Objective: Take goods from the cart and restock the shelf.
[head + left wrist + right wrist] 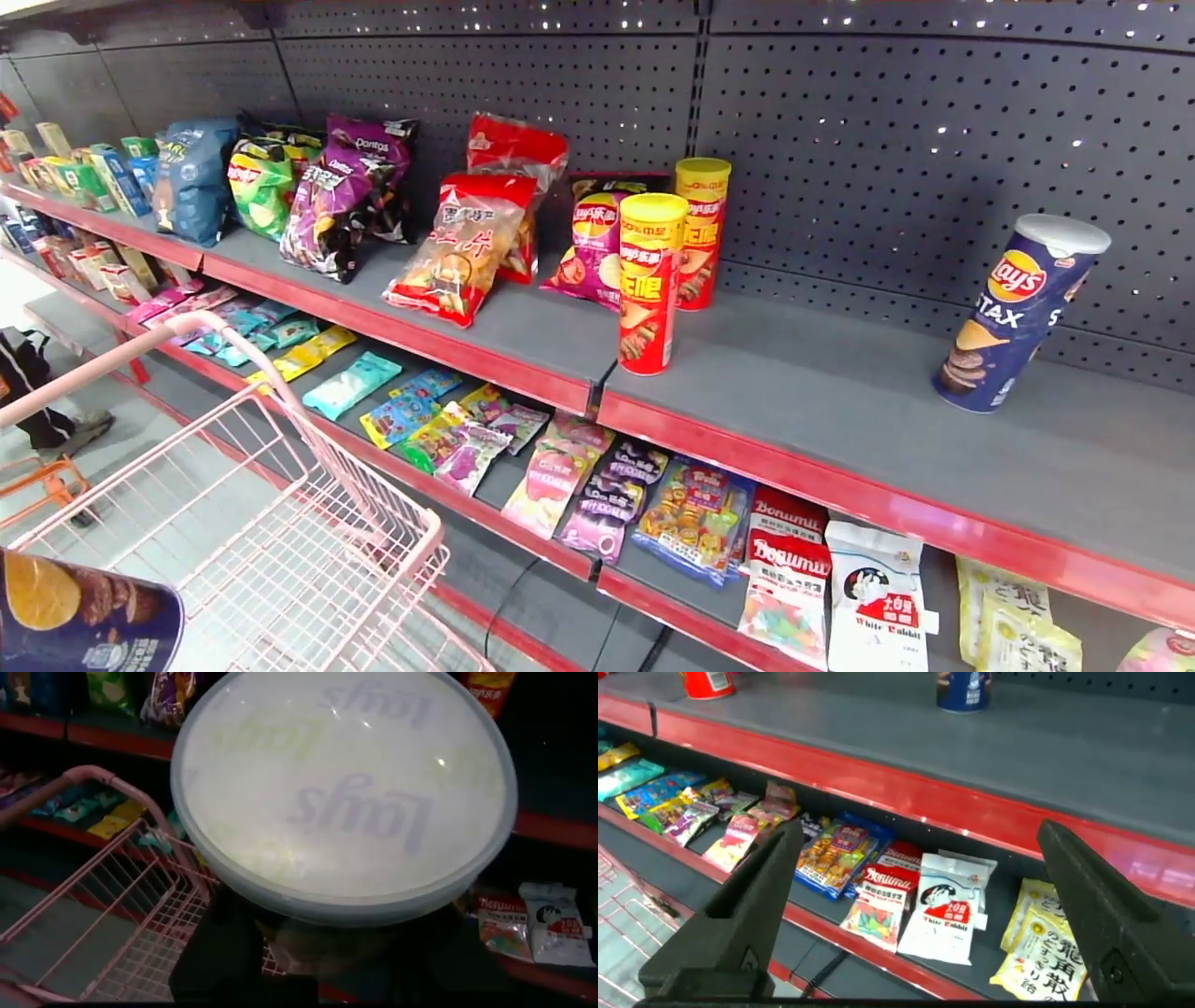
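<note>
Endwise, chip can [79,621], lid [341,793] facing wrist camera

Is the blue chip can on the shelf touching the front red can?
Apart. The head view shows bare grey shelf between the blue can and the front red can.

My held can [84,616] is dark blue with golden crisps printed on it, its lid [341,784] milky white. The standing can [1018,313] is dark blue too. The shelf [840,392] is grey, edged red; the cart [425,532] pink; two tall cans [651,280] red and yellow; my right gripper [920,831] black
</note>
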### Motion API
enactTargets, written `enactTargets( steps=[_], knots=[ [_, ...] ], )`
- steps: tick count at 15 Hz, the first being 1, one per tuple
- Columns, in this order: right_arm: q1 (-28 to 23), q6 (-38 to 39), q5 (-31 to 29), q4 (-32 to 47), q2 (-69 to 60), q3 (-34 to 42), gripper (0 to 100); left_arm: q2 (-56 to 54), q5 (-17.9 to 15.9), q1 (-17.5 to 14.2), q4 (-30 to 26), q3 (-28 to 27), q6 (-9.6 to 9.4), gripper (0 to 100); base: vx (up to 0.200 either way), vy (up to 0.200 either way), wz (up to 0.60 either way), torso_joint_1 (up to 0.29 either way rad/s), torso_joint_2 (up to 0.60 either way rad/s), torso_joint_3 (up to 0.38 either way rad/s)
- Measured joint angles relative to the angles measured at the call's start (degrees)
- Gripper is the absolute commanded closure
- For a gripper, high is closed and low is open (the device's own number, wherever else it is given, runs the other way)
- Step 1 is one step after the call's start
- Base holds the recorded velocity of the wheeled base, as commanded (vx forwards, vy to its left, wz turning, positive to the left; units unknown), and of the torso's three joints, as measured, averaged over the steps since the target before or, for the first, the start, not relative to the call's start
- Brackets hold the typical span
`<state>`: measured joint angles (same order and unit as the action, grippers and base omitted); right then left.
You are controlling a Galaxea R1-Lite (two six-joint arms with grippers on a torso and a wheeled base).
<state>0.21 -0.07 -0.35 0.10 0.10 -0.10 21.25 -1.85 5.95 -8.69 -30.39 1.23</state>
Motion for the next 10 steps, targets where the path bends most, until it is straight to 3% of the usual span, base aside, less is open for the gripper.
enactTargets(
  steps=[7, 10],
  knots=[
    [-0.1, 0.0, 0.0, 0.0, 0.0, 0.0, 0, -0.2, 0.0, 0.0, 0.0, 0.0, -0.11, 100, 0.000, 0.000, 0.00, 0.157, -0.36, -0.198],
    [-0.1, 0.1, 0.0, 0.0, 0.0, 0.0, 0, -0.2, 0.0, 0.0, 0.0, 0.0, -1.10, 100, 0.000, 0.000, -0.60, 0.022, -0.04, -0.028]
  ],
)
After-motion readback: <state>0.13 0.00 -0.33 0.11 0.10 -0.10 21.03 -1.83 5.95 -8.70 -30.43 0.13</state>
